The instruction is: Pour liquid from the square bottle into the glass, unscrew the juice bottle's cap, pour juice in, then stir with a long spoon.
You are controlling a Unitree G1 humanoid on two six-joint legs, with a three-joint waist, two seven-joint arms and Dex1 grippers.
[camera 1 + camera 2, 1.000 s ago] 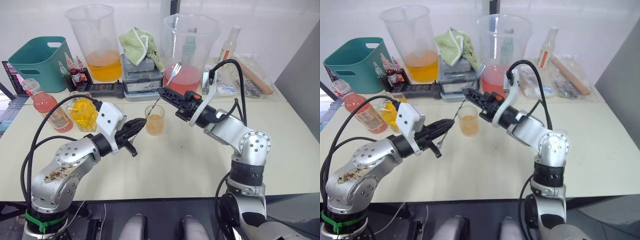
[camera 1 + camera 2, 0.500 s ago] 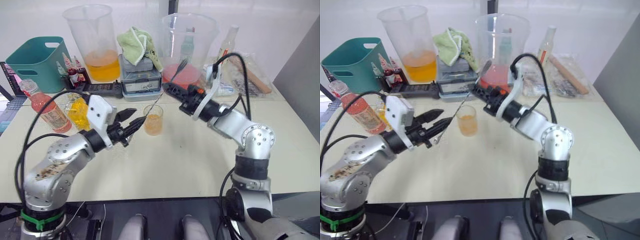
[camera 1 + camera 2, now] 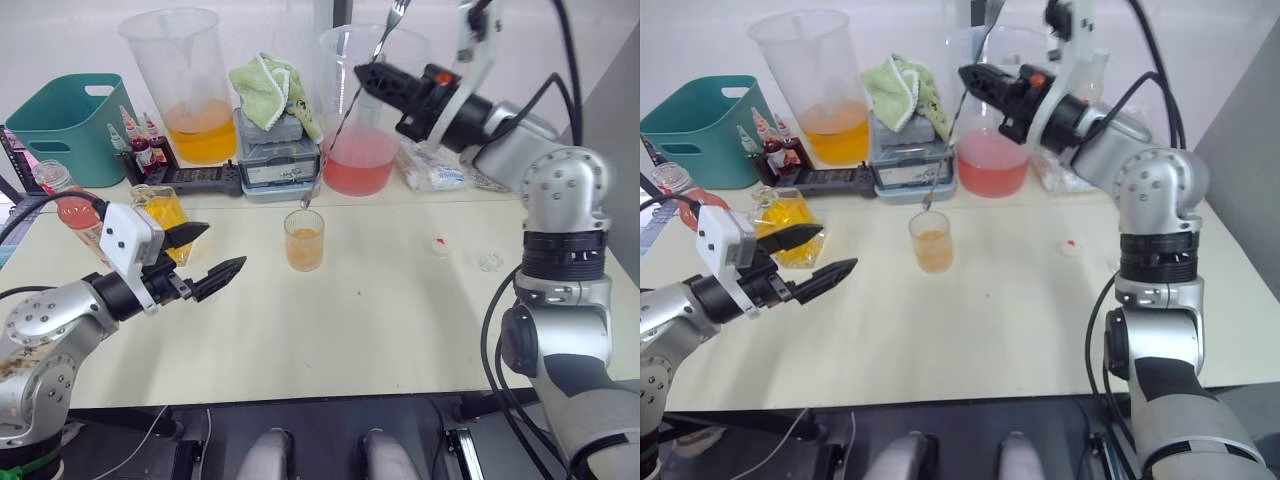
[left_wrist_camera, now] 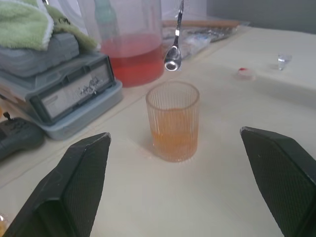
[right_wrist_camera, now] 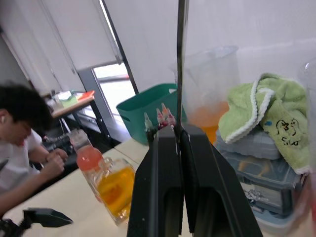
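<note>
The glass stands mid-table with orange liquid in it. My right gripper is raised high behind it, shut on the stem of the long spoon. The spoon hangs slanted, its bowl just above and behind the glass rim. To the left of the glass, my left gripper hovers open and holds nothing. Behind the left gripper stand the square bottle and, further left, the juice bottle. The cap lies on the table right of the glass.
Two big beakers stand at the back, one with orange liquid and one with pink. Between them is a grey box under a green cloth. A teal basket sits far left. A person sits beyond the table's left end.
My right gripper has taken the long spoon from my left gripper and lifted it. My left gripper has opened and drawn back left, away from the glass. The camera has shifted too.
</note>
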